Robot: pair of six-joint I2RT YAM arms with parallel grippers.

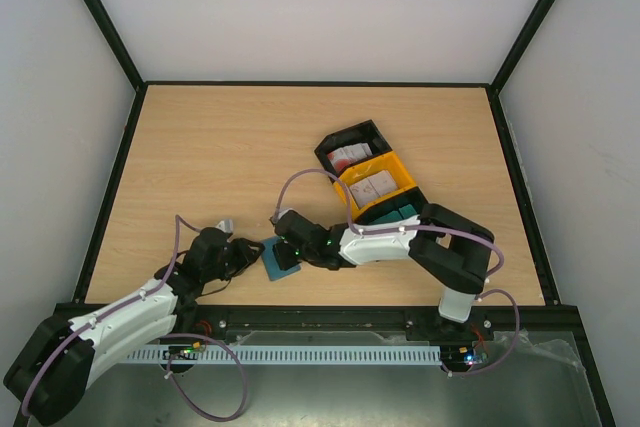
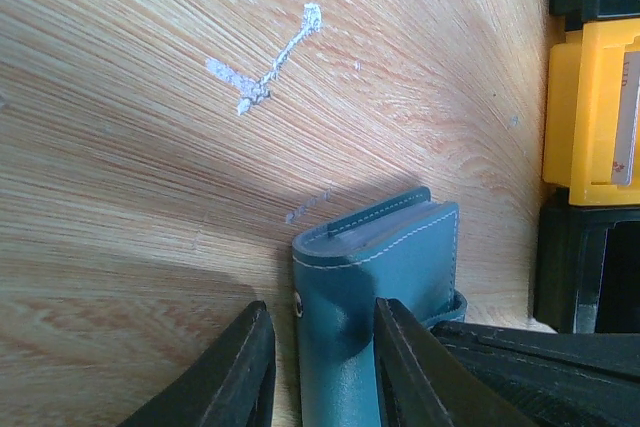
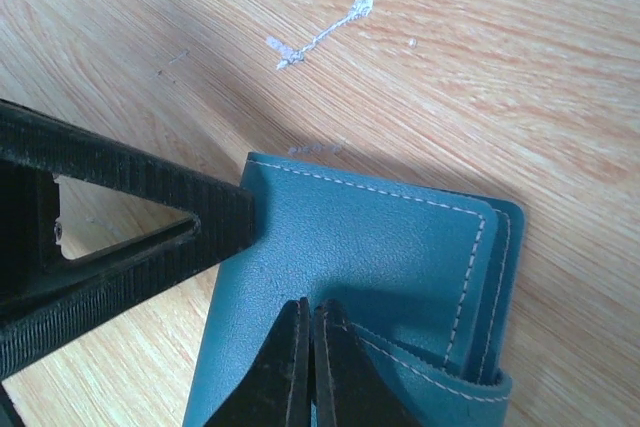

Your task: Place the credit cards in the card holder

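Tabletop of pale wood lay under both arms. Beyond the right pincer, well apart from its tips, stood a row of bins. The cards lay in the black and yellow ones. The wallet lay folded between the two pincers, right under their tips. The right pincer was pressed together, its tips resting on the cover and holding nothing. The left pincer stood part-way apart astride the wallet's edge; whether it pinched the cover could not be told. The wallet looked light and soft, likely to flop or slide, so one pincer should pin it while the other lifts the free cover edge. The cards looked thin, stiff and slick, best taken by an edge.
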